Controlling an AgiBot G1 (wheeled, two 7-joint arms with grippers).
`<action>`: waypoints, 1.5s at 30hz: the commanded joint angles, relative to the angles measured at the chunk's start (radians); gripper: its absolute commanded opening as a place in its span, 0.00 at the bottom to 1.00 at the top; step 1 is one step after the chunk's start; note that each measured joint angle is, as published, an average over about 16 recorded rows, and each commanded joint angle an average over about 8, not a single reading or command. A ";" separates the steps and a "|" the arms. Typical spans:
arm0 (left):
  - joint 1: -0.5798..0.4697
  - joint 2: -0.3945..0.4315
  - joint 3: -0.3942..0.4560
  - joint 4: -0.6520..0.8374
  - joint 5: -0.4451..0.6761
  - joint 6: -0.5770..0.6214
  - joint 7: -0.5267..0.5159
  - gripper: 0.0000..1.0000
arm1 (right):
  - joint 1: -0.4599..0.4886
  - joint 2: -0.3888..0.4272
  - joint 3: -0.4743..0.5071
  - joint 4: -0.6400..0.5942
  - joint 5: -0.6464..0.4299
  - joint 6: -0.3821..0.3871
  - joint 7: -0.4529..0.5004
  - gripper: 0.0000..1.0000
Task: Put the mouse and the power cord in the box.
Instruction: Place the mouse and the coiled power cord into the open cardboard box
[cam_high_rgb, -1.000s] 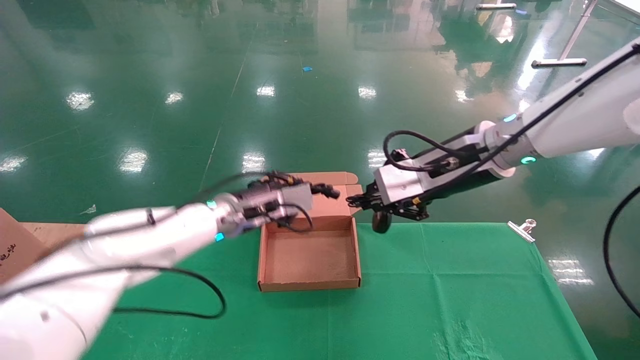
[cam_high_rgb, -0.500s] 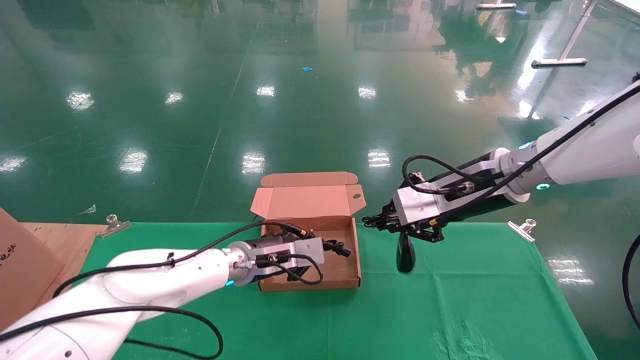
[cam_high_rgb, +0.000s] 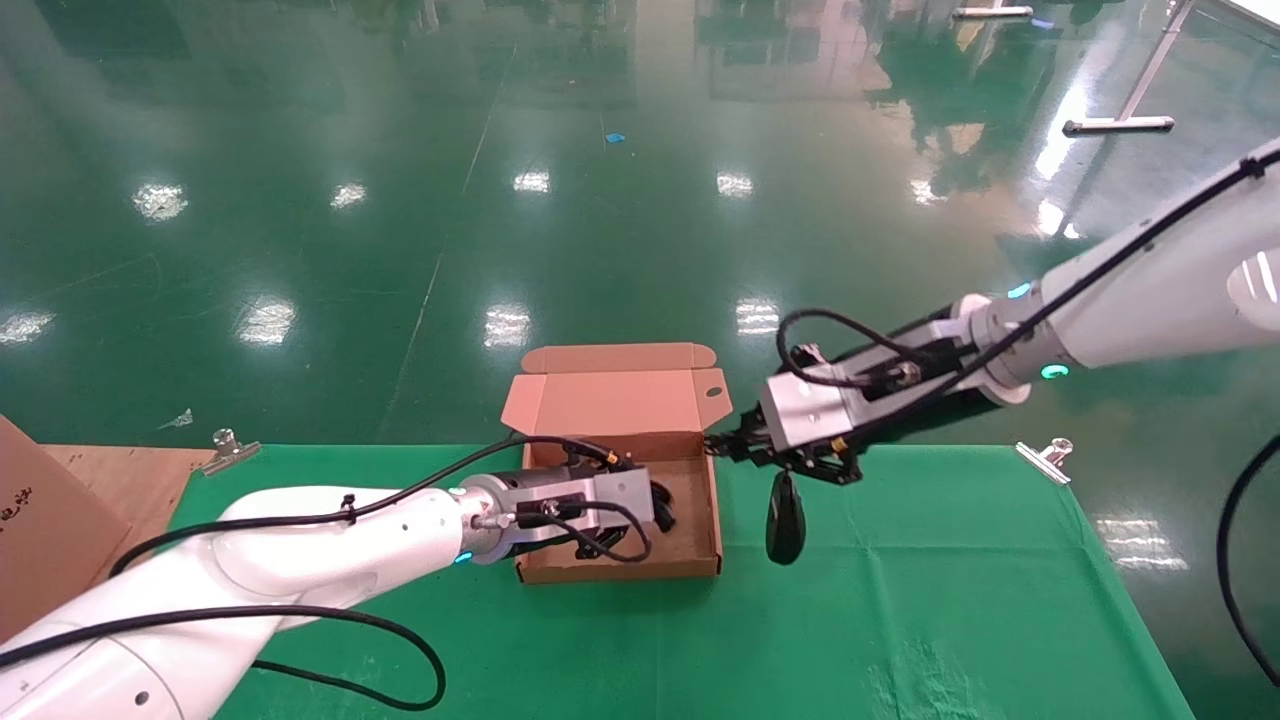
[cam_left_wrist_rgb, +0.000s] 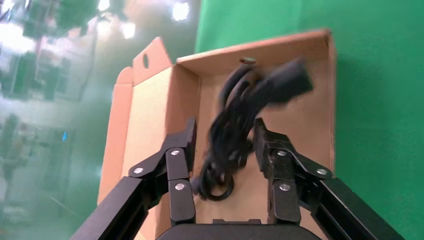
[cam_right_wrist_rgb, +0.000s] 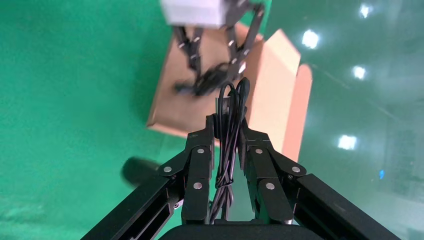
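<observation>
The box stands open on the green cloth, its lid tipped back. My left gripper is down inside it, open. The power cord lies blurred and loose between its fingers over the box floor. My right gripper hovers at the box's far right corner, shut on the mouse's thin bundled cable. The black mouse dangles from it above the cloth, just right of the box, and shows as a dark blur in the right wrist view.
Metal clips pin the cloth at the table's back corners. A larger cardboard sheet and a wooden board lie at the left. My left arm's black cable loops over the near cloth.
My left gripper has come down from above the box's back wall into the box with the power cord. My right gripper dropped, swung right, then back toward the box, the mouse swinging under it.
</observation>
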 joint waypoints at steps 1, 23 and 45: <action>-0.011 0.000 0.018 0.003 0.001 -0.005 0.007 1.00 | 0.006 -0.005 0.003 0.000 0.004 -0.006 0.002 0.00; -0.142 -0.433 -0.169 0.060 -0.363 0.823 0.164 1.00 | -0.193 -0.056 -0.140 0.481 0.139 0.332 0.249 0.00; -0.123 -0.570 -0.190 0.137 -0.409 0.998 0.188 1.00 | -0.309 -0.046 -0.594 0.650 0.266 0.618 0.474 0.00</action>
